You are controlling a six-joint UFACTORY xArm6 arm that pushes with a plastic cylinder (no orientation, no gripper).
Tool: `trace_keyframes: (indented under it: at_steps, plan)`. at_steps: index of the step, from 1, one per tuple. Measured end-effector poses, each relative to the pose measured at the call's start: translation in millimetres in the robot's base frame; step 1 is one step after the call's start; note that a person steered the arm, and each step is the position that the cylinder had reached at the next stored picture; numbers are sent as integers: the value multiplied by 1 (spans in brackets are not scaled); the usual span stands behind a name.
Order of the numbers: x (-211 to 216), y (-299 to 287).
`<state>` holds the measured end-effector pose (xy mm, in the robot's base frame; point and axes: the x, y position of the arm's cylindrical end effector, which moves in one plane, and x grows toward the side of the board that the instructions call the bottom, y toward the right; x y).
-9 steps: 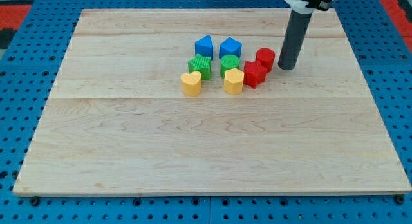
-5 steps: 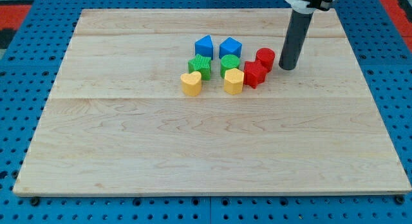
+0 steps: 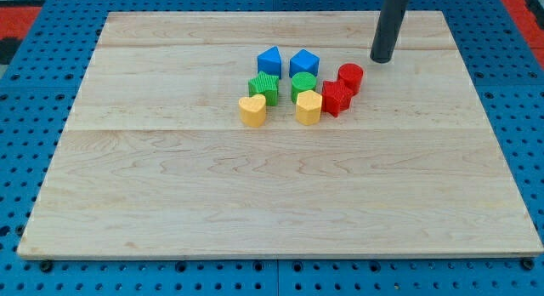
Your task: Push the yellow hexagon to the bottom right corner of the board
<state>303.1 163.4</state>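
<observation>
The yellow hexagon (image 3: 308, 107) sits near the middle of the wooden board (image 3: 272, 185), in a tight cluster of blocks. It touches a green block (image 3: 303, 86) above it and a red block (image 3: 337, 98) on its right. My tip (image 3: 382, 59) is toward the view's top right of the cluster, apart from all blocks, above and right of the red cylinder (image 3: 350, 77).
The cluster also holds a yellow heart-like block (image 3: 252, 111), a green block (image 3: 264, 88), and two blue blocks (image 3: 269, 61) (image 3: 303, 63). The board lies on a blue pegboard (image 3: 25, 117).
My tip has moved up the view, away from the red cylinder. The blocks have not moved.
</observation>
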Motion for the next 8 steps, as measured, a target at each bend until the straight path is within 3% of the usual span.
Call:
trace_keyframes:
  at_steps: [4,6,8]
  plan:
    - [17,-75]
    - [66,-129]
    - [152,-130]
